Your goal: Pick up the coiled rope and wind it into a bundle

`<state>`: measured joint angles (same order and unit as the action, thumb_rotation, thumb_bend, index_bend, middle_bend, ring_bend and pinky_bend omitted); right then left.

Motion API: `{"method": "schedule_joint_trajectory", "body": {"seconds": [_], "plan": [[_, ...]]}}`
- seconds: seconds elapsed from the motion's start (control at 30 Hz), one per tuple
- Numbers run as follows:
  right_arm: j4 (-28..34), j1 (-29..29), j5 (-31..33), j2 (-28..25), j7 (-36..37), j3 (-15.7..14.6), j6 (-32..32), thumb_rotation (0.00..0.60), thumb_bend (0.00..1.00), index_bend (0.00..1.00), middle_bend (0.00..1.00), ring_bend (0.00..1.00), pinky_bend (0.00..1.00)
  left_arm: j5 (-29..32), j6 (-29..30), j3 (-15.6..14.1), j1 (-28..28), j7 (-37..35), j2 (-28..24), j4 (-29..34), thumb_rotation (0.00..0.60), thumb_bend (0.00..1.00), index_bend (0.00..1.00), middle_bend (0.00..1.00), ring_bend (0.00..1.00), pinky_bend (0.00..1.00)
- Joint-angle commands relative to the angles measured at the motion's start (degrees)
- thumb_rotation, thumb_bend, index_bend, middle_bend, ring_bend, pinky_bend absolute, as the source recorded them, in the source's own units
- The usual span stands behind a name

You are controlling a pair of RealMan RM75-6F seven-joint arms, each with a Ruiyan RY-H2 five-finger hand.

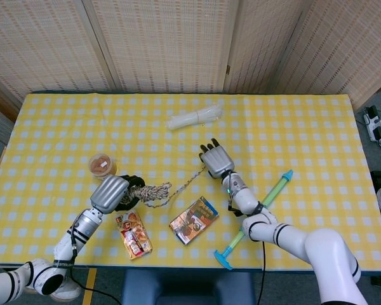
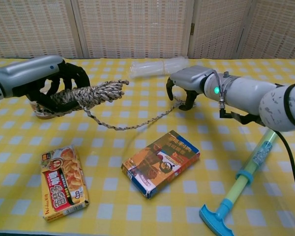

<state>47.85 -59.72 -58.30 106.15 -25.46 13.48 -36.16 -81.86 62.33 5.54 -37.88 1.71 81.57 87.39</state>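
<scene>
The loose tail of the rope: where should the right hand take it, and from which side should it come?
Take the rope by its free end, lying on the tablecloth under the right hand. Come from above, because that end lies flat and apart from the snack box, while the left hand holds the bundle.

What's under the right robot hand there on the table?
The loose end of the rope runs under the right robot hand, on the checked tablecloth. Its tip is covered by the fingers, so a grip cannot be confirmed.

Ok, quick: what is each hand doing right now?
Left hand: holds the rope bundle.
Right hand: fingers curled over the rope's loose end; grip cannot be told.
</scene>
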Motion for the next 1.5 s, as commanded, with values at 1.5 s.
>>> {"method": "schedule_joint_trajectory", "body": {"seconds": [1.5], "plan": [[-17.6,-4.7,-3.7,10.1,6.0,2.1,5.5,0.6,0.39,0.53,0.26,0.22,0.1,-0.6,-0.9,0.0,0.6,-2.6,0.8,-2.7,0.6,0.6,0.68,0.69,0.64,0.71]]}}
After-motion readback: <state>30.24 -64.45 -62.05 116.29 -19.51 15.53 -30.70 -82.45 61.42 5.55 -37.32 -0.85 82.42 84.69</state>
